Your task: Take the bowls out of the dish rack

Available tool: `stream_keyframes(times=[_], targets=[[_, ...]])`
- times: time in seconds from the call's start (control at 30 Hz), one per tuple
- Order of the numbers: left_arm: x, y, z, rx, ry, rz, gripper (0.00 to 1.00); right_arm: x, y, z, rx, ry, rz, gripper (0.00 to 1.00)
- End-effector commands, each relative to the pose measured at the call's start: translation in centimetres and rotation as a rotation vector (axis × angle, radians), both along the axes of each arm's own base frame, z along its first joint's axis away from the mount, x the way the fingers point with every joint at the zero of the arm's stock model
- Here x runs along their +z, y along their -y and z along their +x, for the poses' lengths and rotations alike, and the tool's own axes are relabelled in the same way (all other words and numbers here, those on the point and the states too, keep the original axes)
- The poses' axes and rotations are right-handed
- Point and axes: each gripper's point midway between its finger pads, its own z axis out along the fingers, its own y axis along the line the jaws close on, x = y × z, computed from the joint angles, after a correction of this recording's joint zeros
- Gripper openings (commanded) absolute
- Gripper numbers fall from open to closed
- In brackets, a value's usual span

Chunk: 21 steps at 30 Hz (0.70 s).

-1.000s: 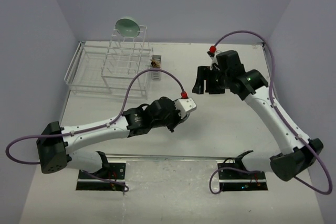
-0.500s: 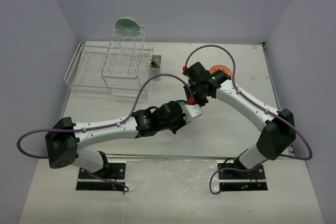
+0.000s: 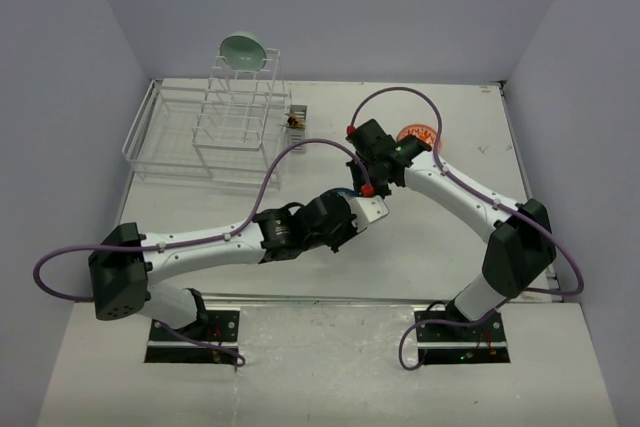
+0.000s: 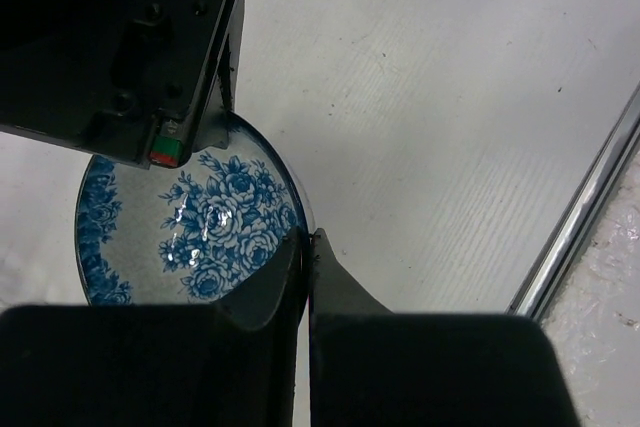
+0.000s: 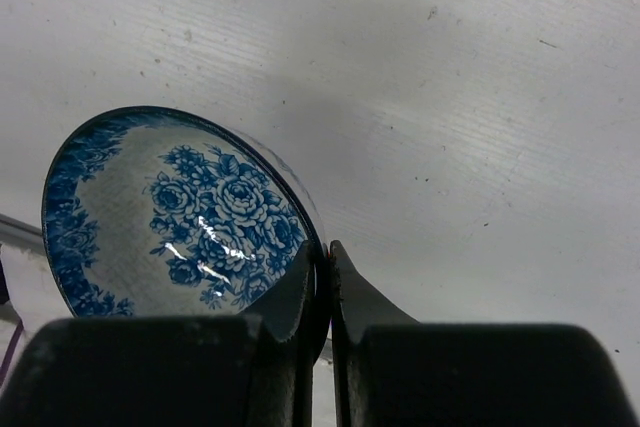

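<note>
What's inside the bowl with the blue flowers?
Nothing shows inside the blue-flowered bowl, just its painted roses. Its lower edge is hidden behind the right tool, which pinches the rim.

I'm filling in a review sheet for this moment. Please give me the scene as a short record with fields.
left tool: shut on the rim of the blue-patterned bowl
right tool: shut on the same bowl's rim, at another spot
blue-patterned bowl: gripped by both tools, over the middle of the table
pale green bowl: on top of the tall frame of the dish rack
orange-red bowl: on the table, partly hidden behind the right arm
dish rack: far left of the table
</note>
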Motion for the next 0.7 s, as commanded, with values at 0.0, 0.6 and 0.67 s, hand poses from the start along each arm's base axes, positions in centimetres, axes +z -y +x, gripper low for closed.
stream_keyframes(times=[0.0,0.6,0.67], targets=[[4.6,1.4,2.0,0.070,0.088,-0.115,0.01,0.9,-0.2,1.3,-0.041,0.057,0.037,0.00],[10.8,-10.6,0.6,0.544,-0.009,-0.429,1.00,7.2,17.4,15.4,-0.696,0.337,0.242,0.00],[10.5,-11.5,0.4,0.566,-0.013,-0.422,1.00,7.7,18.3,16.3,-0.709,0.345,0.254,0.00]])
